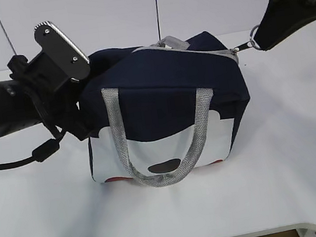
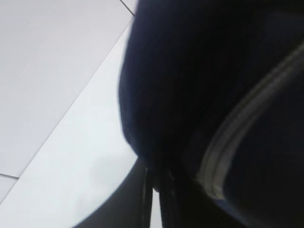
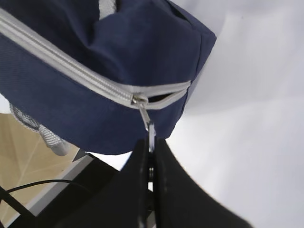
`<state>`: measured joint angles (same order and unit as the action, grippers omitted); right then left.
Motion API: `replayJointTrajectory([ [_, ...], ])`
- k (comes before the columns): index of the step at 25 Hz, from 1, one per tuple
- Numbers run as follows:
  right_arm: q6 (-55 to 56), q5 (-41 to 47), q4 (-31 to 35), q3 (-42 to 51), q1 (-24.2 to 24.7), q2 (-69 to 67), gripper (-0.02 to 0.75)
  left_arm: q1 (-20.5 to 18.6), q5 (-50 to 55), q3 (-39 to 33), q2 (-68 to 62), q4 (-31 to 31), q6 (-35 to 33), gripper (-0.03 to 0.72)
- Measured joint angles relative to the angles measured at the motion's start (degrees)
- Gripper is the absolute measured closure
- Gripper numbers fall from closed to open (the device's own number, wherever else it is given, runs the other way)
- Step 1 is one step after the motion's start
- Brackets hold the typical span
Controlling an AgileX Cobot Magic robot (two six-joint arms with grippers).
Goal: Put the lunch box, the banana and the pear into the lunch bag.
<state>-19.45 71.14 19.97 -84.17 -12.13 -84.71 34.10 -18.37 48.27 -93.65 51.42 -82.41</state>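
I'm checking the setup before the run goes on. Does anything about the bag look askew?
Nothing stands out. The lunch bag sits upright, zipper nearly shut, and the right gripper pinches its ring pull. No spills or damage show.

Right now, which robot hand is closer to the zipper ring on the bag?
The right. The right gripper is pinching the zipper ring at the bag's end. The left gripper presses against the bag's opposite end, far from the ring.
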Motion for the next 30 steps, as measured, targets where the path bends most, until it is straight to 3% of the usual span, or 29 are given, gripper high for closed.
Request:
replayJointTrajectory([
  [15, 10.20, -12.83, 6.05, 0.61, 0.00, -4.16, 0.720, -0.53, 0.40, 0.00, 0.00, 1.10, 0.00, 0.703],
  [30, 14.58, -13.90, 4.54, 0.61, 0.12, -7.68, 0.720, -0.53, 0.40, 0.00, 0.00, 1.12, 0.00, 0.703],
])
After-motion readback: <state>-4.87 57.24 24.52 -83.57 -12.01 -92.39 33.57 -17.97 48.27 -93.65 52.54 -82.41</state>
